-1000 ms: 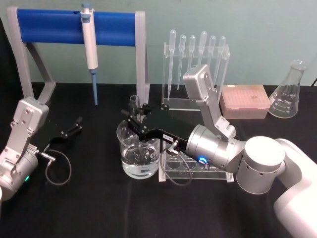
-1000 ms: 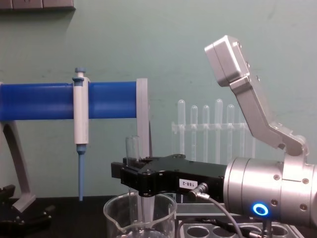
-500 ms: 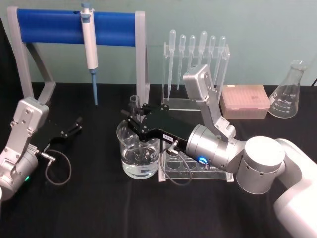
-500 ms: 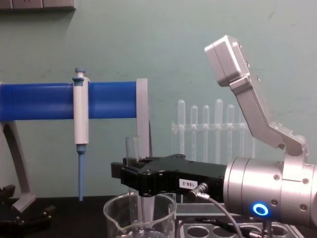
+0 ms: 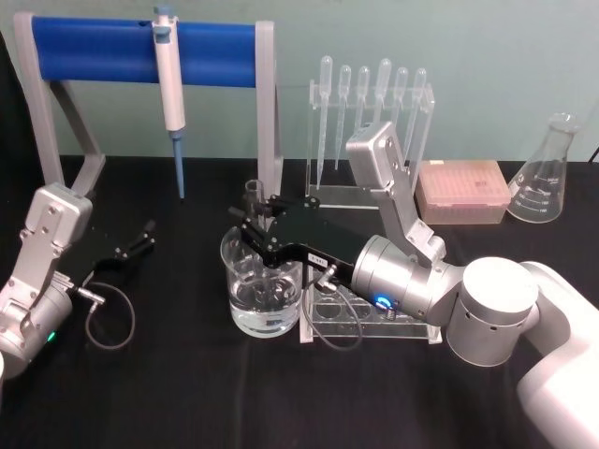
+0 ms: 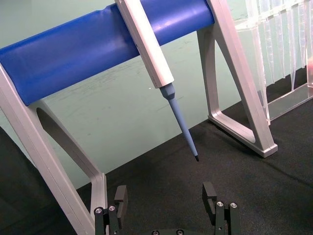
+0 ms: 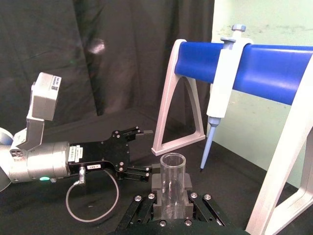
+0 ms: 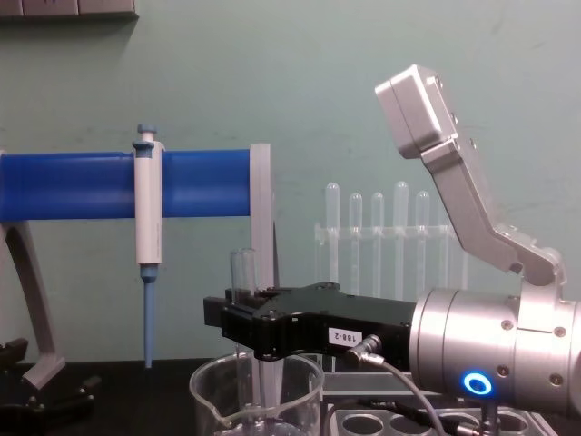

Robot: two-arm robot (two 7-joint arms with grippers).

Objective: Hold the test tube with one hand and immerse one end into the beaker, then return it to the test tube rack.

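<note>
Nothing moved; right hand (image 5: 253, 221) holds test tube (image 8: 241, 269) in beaker (image 5: 241, 301).

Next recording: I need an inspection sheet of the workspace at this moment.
Surface: black table.
Job's things: test tube upright, lower end inside the beaker, which holds clear liquid; clear test tube rack just right of the beaker.
Clutter: pipettor hanging on the blue stand; pipettes in a clear holder; pink tip box; flask.
Grippers: right gripper shut on the test tube above the beaker; left gripper parked at the table's left, fingers open.
Cables: left wrist cable looped on the table; right wrist cable hanging.
Surroundings: green wall; black curtain; grey box on the wall.
</note>
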